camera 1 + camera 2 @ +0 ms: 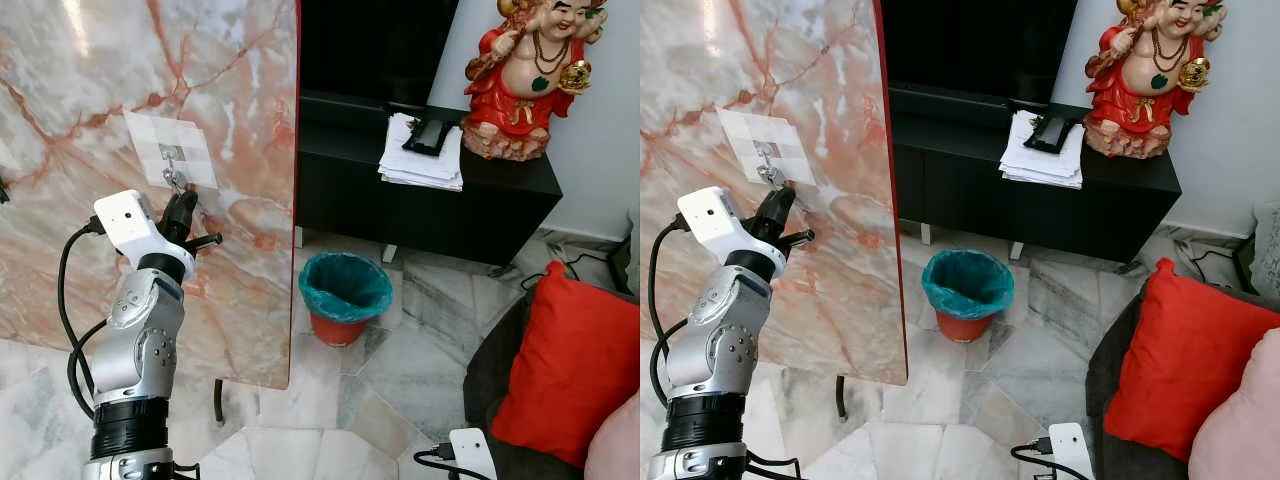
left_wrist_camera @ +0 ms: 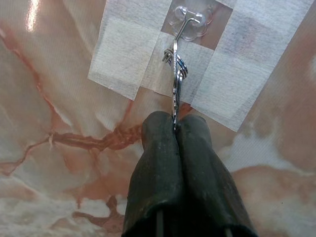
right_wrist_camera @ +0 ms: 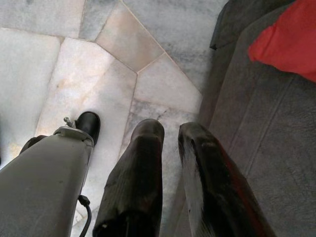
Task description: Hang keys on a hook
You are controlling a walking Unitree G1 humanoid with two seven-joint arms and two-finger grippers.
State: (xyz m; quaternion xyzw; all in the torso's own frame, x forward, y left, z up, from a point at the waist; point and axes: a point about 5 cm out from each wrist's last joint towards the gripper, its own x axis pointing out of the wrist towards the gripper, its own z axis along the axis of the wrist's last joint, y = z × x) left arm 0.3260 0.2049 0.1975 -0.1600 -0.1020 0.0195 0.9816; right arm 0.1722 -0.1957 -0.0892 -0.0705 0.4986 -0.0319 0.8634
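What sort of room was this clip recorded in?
Most likely a home living room: a low black TV cabinet bearing a red figurine, a sofa with a red cushion, and a marble floor. The left gripper holds keys at a wall hook.

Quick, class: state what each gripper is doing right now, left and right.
Left gripper: closed on the keys, whose ring is at the hook on the marble panel.
Right gripper: open, holding nothing, hanging idle above the floor.
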